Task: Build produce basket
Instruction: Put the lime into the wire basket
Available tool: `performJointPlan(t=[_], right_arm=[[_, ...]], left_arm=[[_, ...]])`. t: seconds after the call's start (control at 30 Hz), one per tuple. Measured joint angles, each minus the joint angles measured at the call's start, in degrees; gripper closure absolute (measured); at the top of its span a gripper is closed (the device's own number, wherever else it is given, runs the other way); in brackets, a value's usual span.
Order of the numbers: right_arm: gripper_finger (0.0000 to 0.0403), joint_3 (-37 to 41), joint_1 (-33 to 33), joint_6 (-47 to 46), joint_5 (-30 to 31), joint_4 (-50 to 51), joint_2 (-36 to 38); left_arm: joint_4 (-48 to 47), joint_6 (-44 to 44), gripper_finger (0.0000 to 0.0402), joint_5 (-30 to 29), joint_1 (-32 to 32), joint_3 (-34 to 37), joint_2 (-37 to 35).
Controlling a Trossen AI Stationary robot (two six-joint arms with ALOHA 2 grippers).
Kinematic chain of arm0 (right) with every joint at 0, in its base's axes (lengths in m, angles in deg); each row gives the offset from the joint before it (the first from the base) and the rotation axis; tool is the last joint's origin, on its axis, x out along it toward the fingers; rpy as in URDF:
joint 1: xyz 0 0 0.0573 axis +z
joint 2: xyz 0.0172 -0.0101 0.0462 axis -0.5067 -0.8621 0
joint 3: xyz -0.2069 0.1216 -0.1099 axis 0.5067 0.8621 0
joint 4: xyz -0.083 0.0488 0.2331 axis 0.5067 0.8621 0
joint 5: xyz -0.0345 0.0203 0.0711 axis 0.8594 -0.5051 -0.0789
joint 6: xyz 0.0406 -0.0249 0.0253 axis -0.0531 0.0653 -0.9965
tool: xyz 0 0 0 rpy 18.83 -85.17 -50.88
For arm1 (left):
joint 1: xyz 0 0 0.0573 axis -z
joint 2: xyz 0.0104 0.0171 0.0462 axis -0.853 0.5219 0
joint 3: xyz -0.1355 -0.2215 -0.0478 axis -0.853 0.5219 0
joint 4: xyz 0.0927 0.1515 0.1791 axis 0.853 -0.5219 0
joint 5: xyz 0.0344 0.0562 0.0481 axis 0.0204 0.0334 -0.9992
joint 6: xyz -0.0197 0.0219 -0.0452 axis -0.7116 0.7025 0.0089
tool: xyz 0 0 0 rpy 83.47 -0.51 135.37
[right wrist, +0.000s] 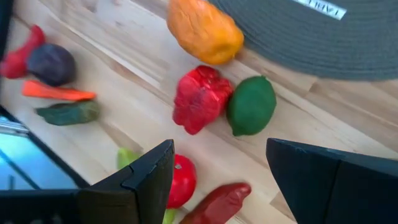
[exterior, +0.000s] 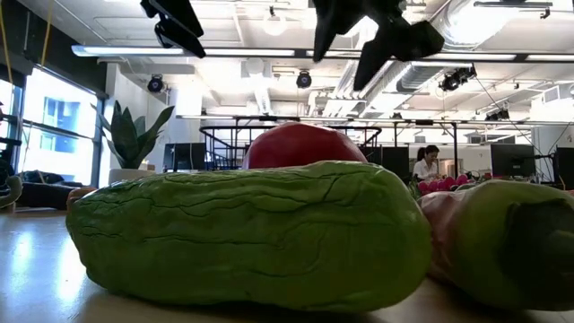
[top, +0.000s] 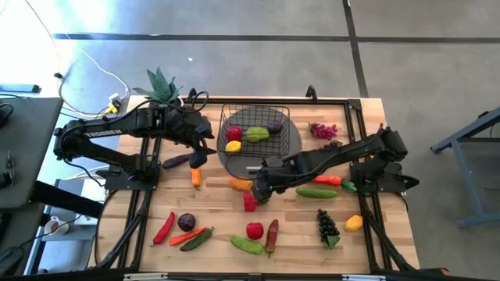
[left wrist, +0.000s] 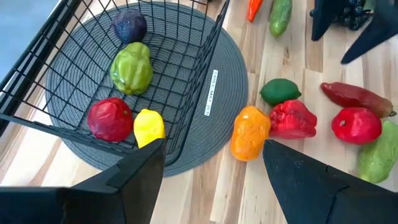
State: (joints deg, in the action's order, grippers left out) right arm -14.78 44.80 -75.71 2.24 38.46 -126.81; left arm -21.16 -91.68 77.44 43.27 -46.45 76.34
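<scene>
The black wire basket (top: 254, 131) stands on a round grey mat (top: 291, 144). It holds a purple onion (left wrist: 129, 26), a green pepper (left wrist: 132, 67), a red tomato (left wrist: 109, 118) and a yellow lemon (left wrist: 148, 127). My left gripper (top: 200, 153) hovers open beside the basket's left side with nothing between its fingers (left wrist: 211, 149). My right gripper (top: 262, 190) is open above the table, just in front of the mat. Below it (right wrist: 219, 148) lie a red pepper (right wrist: 200, 99), a green lime (right wrist: 251, 106) and an orange pepper (right wrist: 205, 31).
Produce lies scattered over the near half of the table: cucumber (top: 316, 192), dark grapes (top: 326, 225), red tomato (top: 255, 230), chillies (top: 164, 228), purple onion (top: 187, 222), bumpy green gourd (top: 247, 245). Pink grapes (top: 323, 129) lie right of the basket. A potted plant (top: 160, 86) stands far left.
</scene>
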Motion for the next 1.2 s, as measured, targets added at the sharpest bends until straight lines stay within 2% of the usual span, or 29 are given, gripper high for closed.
performJointPlan(t=[0.33,0.57,0.93,1.2], right_arm=[[0.0166,0.0,1.8,0.2,-0.6,0.2,-4.0],[0.0166,0.0,1.8,11.1,-1.5,-0.4,-4.0],[0.0166,0.0,0.5,8.2,-0.7,1.5,-4.0],[0.0166,0.1,-1.3,8.9,-3.7,1.6,-6.8]], left_arm=[[0.0,-1.3,0.0140,0.0,0.0,0.0,0.0],[0.0,-1.3,0.0140,0.0,0.0,0.0,0.0],[0.0,-1.3,0.0140,0.0,0.0,0.0,0.0],[-0.3,-0.3,0.0140,0.4,0.0,0.0,0.0]])
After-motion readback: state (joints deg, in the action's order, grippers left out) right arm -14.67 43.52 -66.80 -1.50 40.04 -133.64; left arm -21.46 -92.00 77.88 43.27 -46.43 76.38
